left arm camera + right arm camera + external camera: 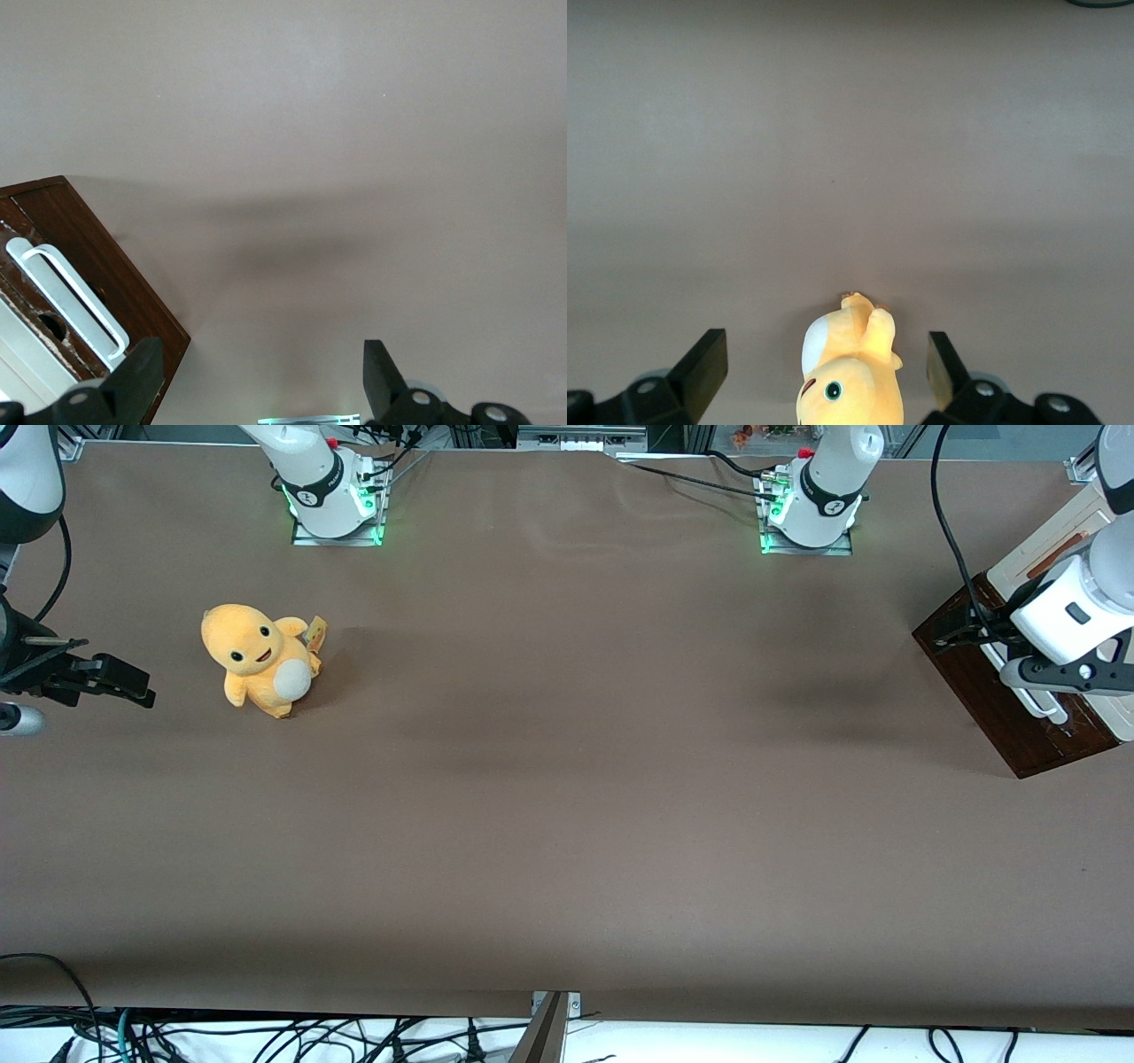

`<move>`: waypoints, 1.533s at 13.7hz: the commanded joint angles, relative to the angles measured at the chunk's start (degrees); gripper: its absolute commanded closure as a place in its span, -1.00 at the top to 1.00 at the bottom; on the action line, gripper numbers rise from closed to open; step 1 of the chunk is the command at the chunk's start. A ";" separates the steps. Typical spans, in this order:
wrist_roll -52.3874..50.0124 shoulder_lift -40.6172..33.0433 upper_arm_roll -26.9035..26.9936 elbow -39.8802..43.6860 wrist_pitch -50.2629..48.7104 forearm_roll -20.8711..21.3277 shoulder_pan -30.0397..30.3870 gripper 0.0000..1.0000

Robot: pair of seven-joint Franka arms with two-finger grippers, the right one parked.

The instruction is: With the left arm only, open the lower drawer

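The lower drawer (992,682) w/ dark wood front & white bar handle (73,301) is seen at the working arm's end of the surface (567,779). The left arm's tool (257,381) is held well above the drawer unit, fingers (133,376) spread wide, nothing gripped.

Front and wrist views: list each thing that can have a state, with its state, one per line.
Lower drawer: not visibly pulled out; white handle ungrasped.
Gripper: open, well above the drawer unit, holding nothing.
Left arm: reaching over the drawer unit.
Plush toy: upright on the table, toward the parked arm's end, untouched.
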 commanded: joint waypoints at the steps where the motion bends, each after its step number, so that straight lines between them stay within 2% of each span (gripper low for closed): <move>1: -0.13 0.03 -0.30 0.53 0.50 0.01 -0.06 1.00; 3: -0.13 0.03 -0.22 0.53 0.50 -2.27 0.20 1.00; 21: -0.22 0.03 -0.30 0.62 0.50 -2.10 0.56 1.00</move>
